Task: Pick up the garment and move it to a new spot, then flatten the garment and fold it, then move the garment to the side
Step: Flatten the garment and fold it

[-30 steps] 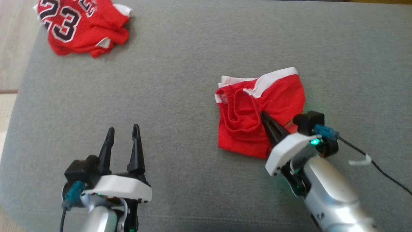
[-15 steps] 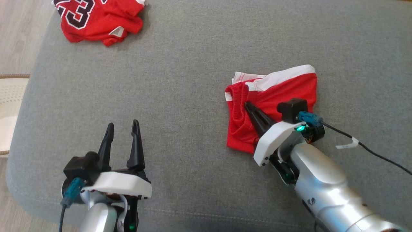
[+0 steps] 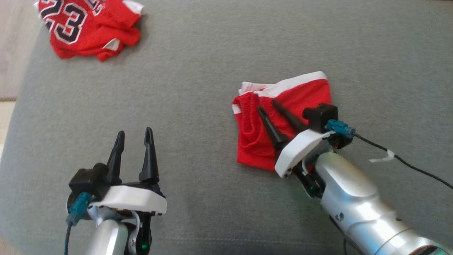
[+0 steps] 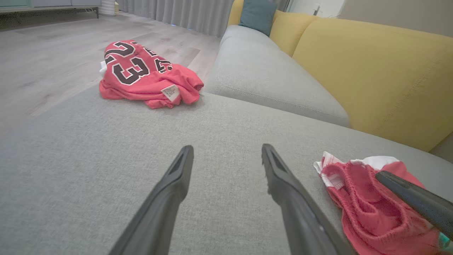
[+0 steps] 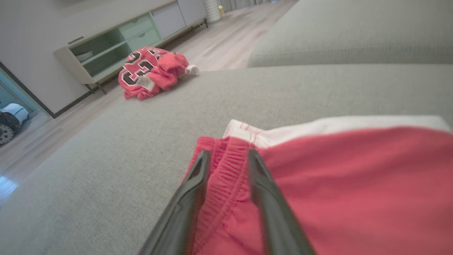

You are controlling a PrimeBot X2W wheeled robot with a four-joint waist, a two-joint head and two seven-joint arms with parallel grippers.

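Head view shows your right tool [image 3: 267, 105] open over the red shorts [image 3: 308, 94], likely soft and light, on the sofa [image 3: 198, 71], so pinch their stretchy waistband [image 5: 226, 166]; your left tool [image 3: 135, 131] is open too.

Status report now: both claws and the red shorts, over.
Left claw open, empty, above sofa. Right claw open, straddling waistband of red shorts. Jersey far off, nothing blocking.
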